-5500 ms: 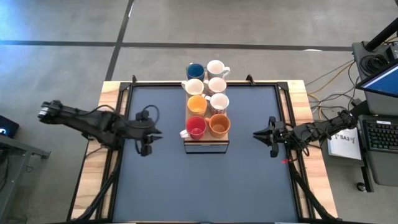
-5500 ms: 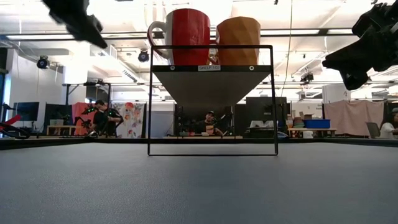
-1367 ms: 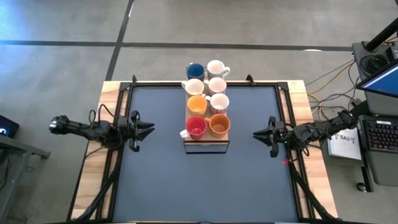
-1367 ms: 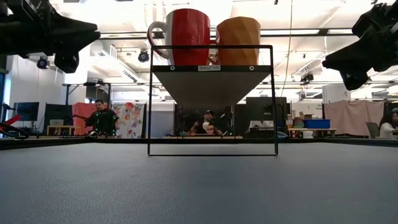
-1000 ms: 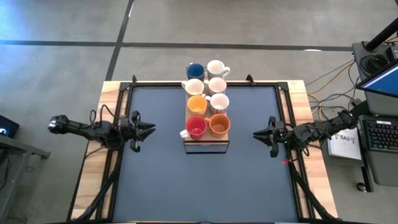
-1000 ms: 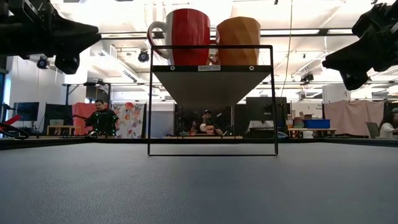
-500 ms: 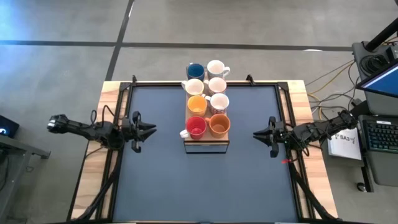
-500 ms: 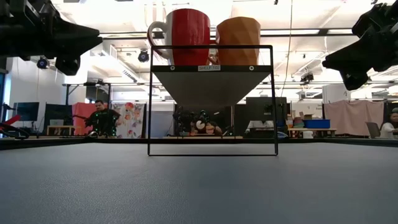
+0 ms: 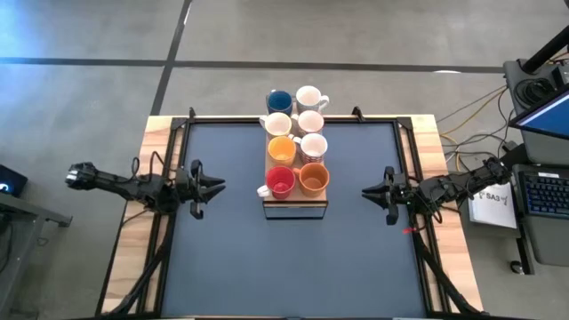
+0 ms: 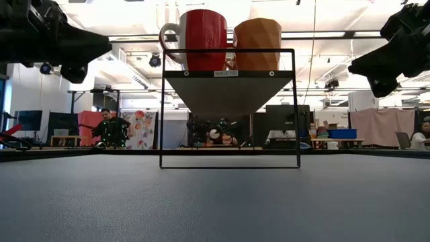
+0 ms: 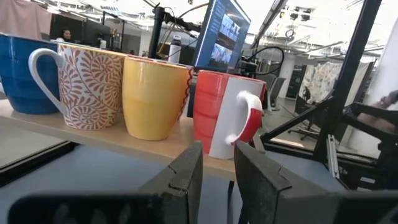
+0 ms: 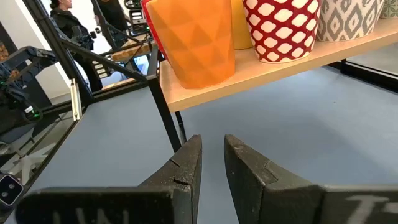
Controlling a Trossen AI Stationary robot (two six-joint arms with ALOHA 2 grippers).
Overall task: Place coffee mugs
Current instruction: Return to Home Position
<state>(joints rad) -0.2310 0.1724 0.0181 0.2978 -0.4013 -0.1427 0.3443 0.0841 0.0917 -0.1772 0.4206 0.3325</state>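
Risk first: mugs crowd the wooden board (image 9: pixel 297 201) on its stand, so a wide left-side reach could bump the yellow mug (image 11: pixel 154 95) or drag the red mug (image 11: pixel 222 114) off the edge. Left gripper (image 9: pixel 216 185), fingers nearly together and empty, hovers level with it, apart. Right gripper (image 9: pixel 368 190) waits opposite, narrowly parted.

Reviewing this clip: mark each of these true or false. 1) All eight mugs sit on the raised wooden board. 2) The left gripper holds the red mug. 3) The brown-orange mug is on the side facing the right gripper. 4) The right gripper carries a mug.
1) True: eight ceramic mugs stand in two rows on the light-wood board.
2) False: the left gripper is empty, apart from the red mug, jaws slightly parted.
3) True: the brown-orange faceted mug faces the right gripper.
4) False: it is empty.
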